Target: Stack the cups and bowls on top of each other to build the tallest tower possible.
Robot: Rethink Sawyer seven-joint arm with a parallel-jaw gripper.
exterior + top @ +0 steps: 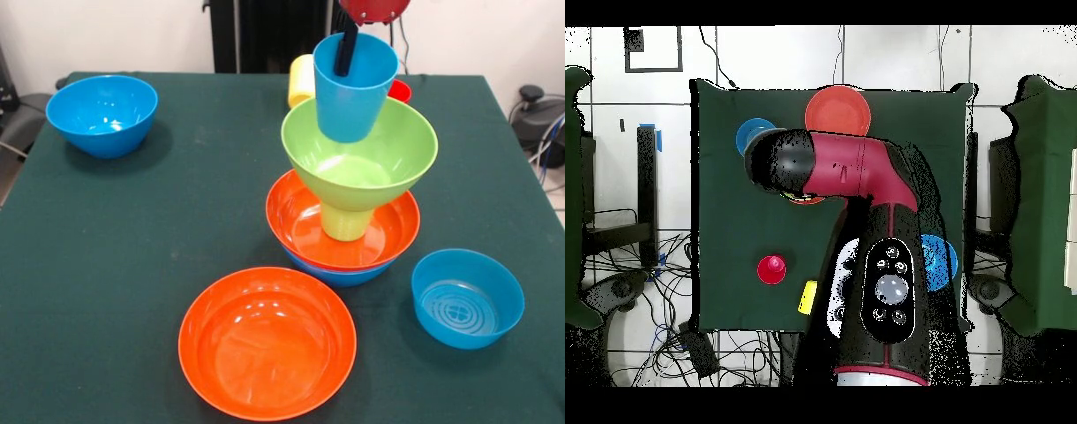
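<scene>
The tower stands right of centre: a blue bowl (340, 272) at the bottom, an orange bowl (305, 225) in it, a green cup (346, 223) upright, and a green bowl (397, 150) on that. A blue cup (353, 97) hangs upright just over the green bowl's hollow. My gripper (342, 66) comes down from the top edge and is shut on the cup's rim, one black finger inside it. In the overhead view my arm (855, 165) hides the tower and the gripper.
A wide orange bowl (267, 343) (836, 108) sits at the front, and a small blue bowl (467, 298) (753, 135) at the right. A deep blue bowl (101, 113) (940, 262) is far left. A yellow cup (302, 79) (808, 296) and a red cup (400, 90) (772, 269) lie behind the tower.
</scene>
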